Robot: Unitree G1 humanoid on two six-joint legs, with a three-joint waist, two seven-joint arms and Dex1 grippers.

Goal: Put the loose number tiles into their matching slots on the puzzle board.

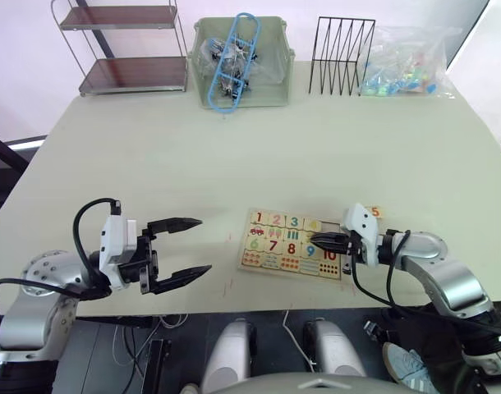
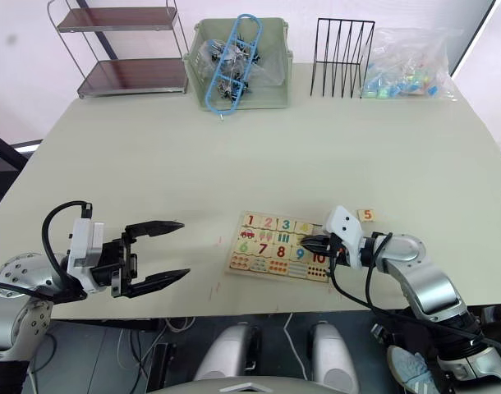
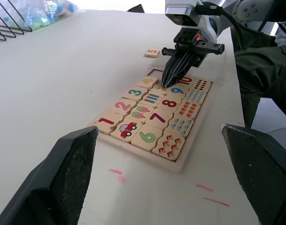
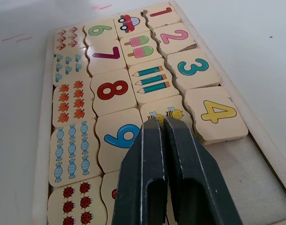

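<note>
Over board point(image 1: 290, 244), right pincer point(image 1: 318, 240) clenched, empty, tips by tile 4 point(image 4: 217, 114), which sits skewed. Tiles 1–3 slotted; tile 5 point(image 1: 374, 213) loose on bench beyond rim. Nudge 4 flat, then fetch 5. Left pincer point(image 1: 189, 246) released, idle.

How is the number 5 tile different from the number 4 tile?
The small pale-wood tile with an orange 5 lies loose on the table, off the pale wooden puzzle board. The pale-wood tile with a yellow 4 sits in the board's top row beside the 3. Both are small wooden squares.

L hand point(image 1: 185, 247) fingers wide apart, level; R hand point(image 1: 314, 240) fingers pressed together, tips down.
</note>
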